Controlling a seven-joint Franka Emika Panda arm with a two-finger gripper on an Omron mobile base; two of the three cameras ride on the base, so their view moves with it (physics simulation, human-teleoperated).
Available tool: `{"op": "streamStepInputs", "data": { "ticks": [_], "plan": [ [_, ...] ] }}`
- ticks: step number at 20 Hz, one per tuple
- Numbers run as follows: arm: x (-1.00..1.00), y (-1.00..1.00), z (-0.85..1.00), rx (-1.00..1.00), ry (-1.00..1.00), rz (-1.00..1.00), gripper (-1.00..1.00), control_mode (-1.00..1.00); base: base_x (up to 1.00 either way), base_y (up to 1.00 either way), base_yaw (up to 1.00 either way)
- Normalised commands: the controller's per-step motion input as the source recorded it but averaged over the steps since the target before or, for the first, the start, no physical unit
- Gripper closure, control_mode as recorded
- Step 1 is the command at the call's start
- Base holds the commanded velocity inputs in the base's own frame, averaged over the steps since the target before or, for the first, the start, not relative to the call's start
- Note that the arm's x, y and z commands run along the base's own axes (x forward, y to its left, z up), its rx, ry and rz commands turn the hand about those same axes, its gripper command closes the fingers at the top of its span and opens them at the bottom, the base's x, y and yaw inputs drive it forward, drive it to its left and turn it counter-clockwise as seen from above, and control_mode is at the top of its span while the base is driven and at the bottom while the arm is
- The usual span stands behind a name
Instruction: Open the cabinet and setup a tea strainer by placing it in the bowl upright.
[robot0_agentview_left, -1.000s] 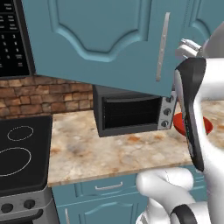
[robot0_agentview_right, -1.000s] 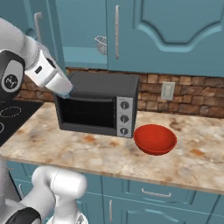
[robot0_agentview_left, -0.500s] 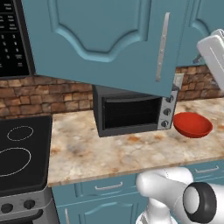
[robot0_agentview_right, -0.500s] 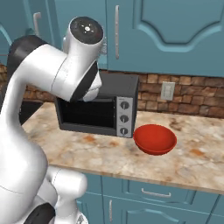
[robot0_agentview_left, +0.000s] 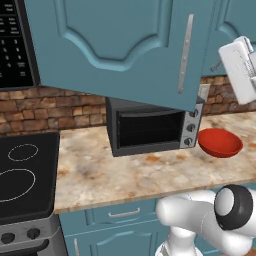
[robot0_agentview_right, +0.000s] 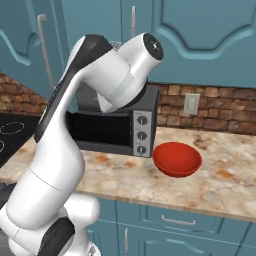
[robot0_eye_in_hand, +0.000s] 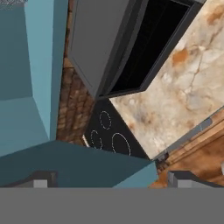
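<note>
Your arm stands raised before the cabinet (robot0_agentview_left: 115, 45), whose left door hangs swung out over the black toaster oven (robot0_agentview_left: 150, 127) in the left base view, its long silver handle (robot0_agentview_left: 185, 52) near the door's edge. In the hand view your claw (robot0_eye_in_hand: 109, 177) is spread wide with nothing between its two dark tips, looking past the teal door edge at the oven's side, the marbled desk (robot0_eye_in_hand: 183, 83) and the black stovetop (robot0_eye_in_hand: 107, 140). The red bowl (robot0_agentview_right: 177, 159) sits on the desk just right of the oven, apart from it and with nothing in it. A wire shape by the arm at the cabinet opening may be the tea strainer; you cannot tell for certain.
</note>
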Motion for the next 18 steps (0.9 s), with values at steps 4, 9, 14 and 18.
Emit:
{"op": "streamStepInputs", "data": {
  "ticks": [4, 9, 14, 18],
  "plan": [
    [0.31, 0.33, -0.12, 0.00, 0.00, 0.05, -1.00, -1.00, 0.00, 0.00, 0.00],
    [0.43, 0.30, -0.21, 0.00, 0.03, 0.02, -1.00, -1.00, 0.00, 0.00, 0.00],
    [0.28, 0.05, -0.23, 0.01, 0.04, 0.02, -1.00, -1.00, 0.00, 0.00, 0.00],
    [0.10, 0.11, -0.14, 0.05, 0.01, 0.06, -1.00, -1.00, 0.00, 0.00, 0.00]
  ]
}}
